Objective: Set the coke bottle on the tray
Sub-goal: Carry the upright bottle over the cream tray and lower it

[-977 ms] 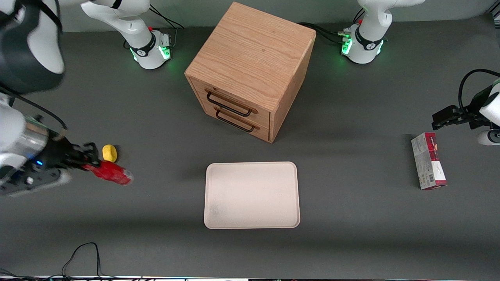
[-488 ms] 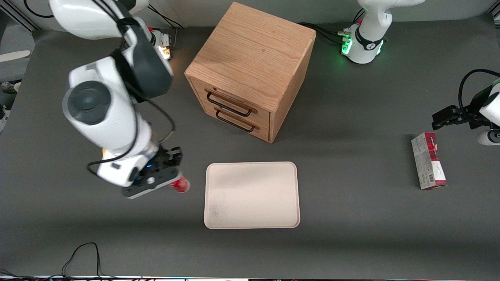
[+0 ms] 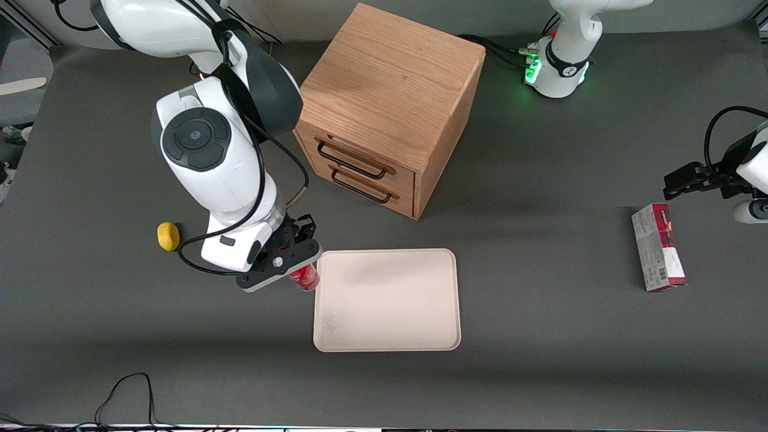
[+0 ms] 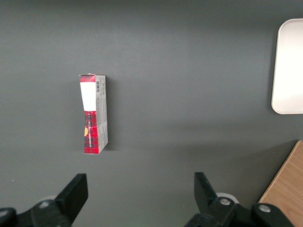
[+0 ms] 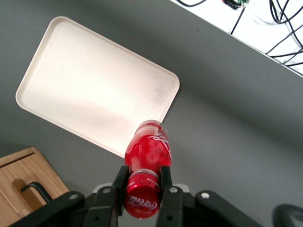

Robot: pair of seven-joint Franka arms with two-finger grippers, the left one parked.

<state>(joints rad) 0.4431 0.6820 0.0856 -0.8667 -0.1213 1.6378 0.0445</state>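
My right gripper (image 3: 298,268) (image 5: 143,176) is shut on the neck of the coke bottle (image 3: 304,278) (image 5: 148,150), a small red bottle with a red cap. The bottle hangs in the air, its base pointing down, just outside the tray's edge that faces the working arm's end. The tray (image 3: 387,299) (image 5: 92,85) is a flat cream-white rectangle lying on the dark table, nearer to the front camera than the wooden drawer cabinet. In the front view the arm's wrist covers most of the bottle.
A wooden cabinet (image 3: 384,102) with two drawers stands above the tray in the front view. A yellow lump (image 3: 168,235) lies toward the working arm's end. A red-and-grey carton (image 3: 658,254) (image 4: 93,113) lies toward the parked arm's end.
The right arm has carried the bottle from beside the yellow lump across the table to the tray's edge. The bottle stays gripped throughout.
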